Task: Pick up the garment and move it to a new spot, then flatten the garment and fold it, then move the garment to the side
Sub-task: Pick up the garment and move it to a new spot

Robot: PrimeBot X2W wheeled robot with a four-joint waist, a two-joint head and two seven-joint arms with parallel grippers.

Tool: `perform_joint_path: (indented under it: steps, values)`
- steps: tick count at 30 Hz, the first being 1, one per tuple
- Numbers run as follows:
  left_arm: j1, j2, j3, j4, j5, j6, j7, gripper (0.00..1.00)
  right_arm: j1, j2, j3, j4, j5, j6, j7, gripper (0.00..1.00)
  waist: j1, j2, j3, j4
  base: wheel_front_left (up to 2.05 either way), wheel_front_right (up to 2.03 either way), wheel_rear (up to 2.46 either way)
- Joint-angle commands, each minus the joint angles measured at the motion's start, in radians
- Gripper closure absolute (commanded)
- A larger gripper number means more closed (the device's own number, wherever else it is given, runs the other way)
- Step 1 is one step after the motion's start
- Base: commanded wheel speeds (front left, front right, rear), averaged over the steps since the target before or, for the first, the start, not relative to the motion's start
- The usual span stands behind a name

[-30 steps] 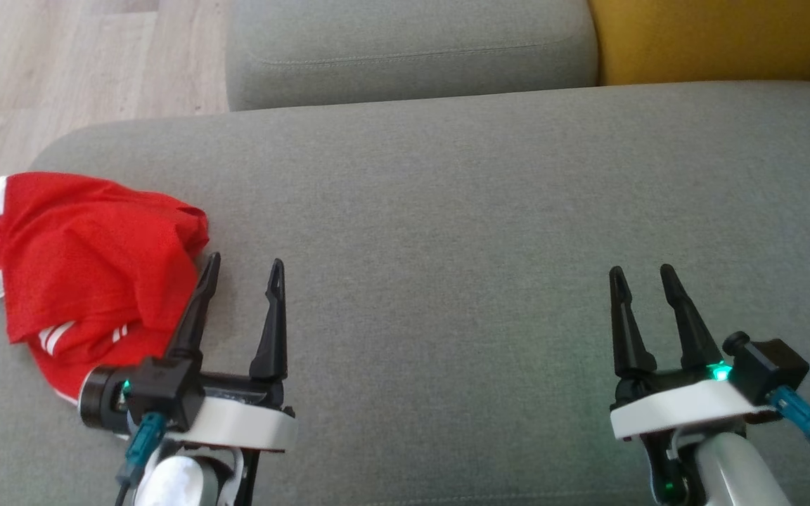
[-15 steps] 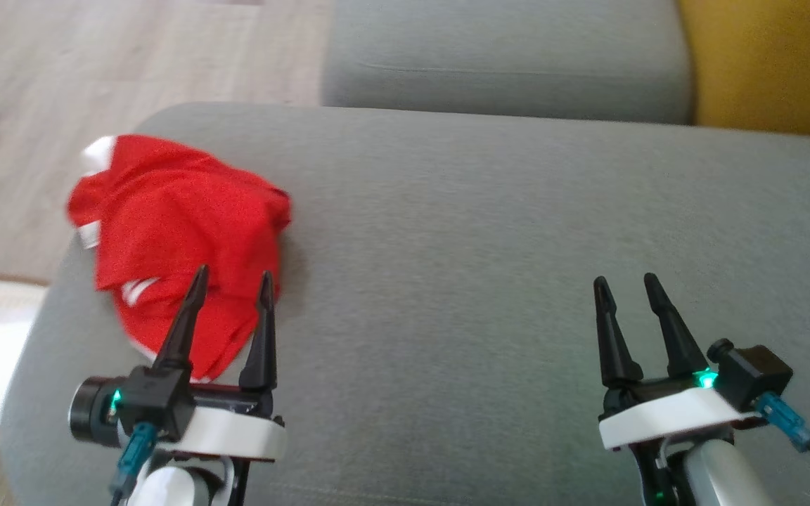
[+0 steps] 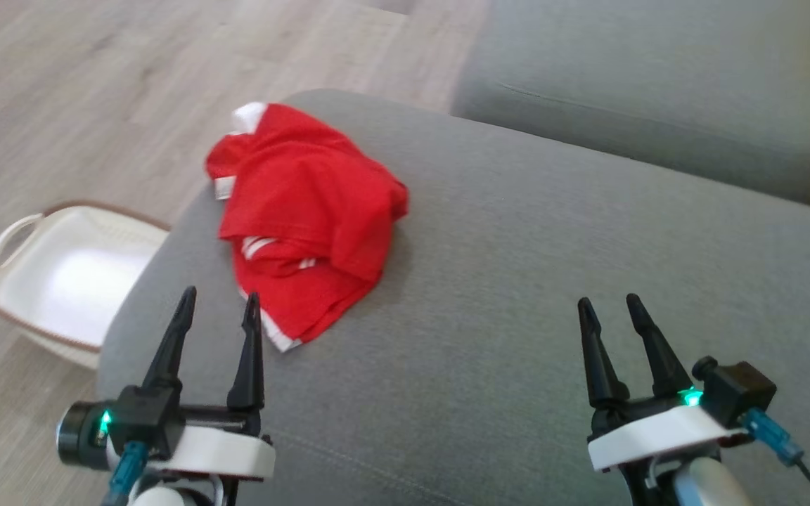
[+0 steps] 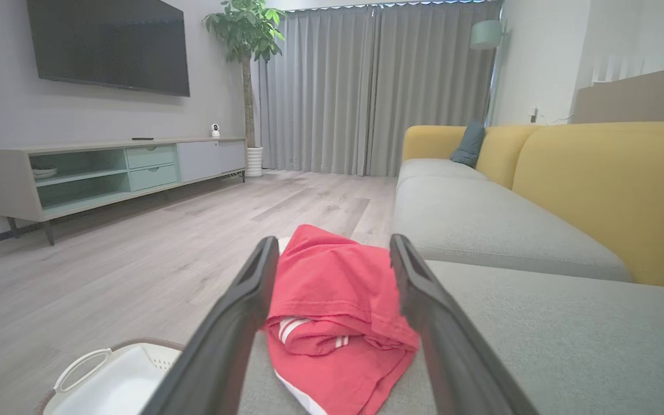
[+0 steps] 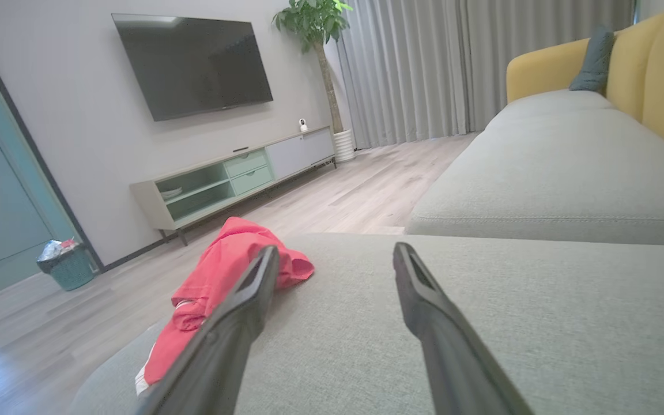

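Crumpled red garment (image 3: 306,211) with white stripes lies at the left end of a grey woven sofa seat (image 3: 553,281), just beyond the left gripper (image 3: 219,306). The right gripper (image 3: 605,303) is well apart. Both pairs of fingers (image 3: 171,337) are spread wide and empty. A white plastic basket (image 3: 60,281) sits on the wooden floor (image 3: 95,105) beside the sofa seat.

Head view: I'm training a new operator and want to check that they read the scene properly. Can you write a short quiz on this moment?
1. True or false: the left gripper is shut on the red garment lying on the grey cushion.
2. Where is the white basket? A: on the cushion. B: on the floor beside the cushion. C: under the garment.
3. Which is nearer the garment, the left gripper or the right gripper?

Key: 1, false: its jaws are open and short of the cloth. 2, B. 3, the left gripper.
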Motion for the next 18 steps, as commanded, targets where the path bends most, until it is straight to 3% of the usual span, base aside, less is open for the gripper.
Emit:
perform_joint_path:
  steps: [1, 10, 18]
  values:
    - [-0.033, -0.002, 0.038, -0.036, 0.014, -0.004, -0.008, 0.0, -0.028, -0.006, 0.026, -0.03, 0.006, -0.001, -0.011, 0.0, 0.0, 0.0, -0.009, 0.041, 0.0, 0.0, 0.0]
    - [-0.02, -0.002, 0.053, -0.041, 0.018, -0.01, -0.008, 0.0, -0.026, -0.006, 0.041, -0.027, 0.018, -0.001, -0.011, 0.0, 0.0, 0.0, -0.014, 0.065, 0.0, 0.0, 0.0]
    - [-0.037, 0.012, 0.098, -0.041, 0.006, -0.018, -0.008, 0.0, -0.034, -0.006, 0.037, -0.025, 0.009, -0.001, -0.011, 0.0, 0.0, 0.0, 0.008, 0.011, 0.0, 0.0, 0.0]
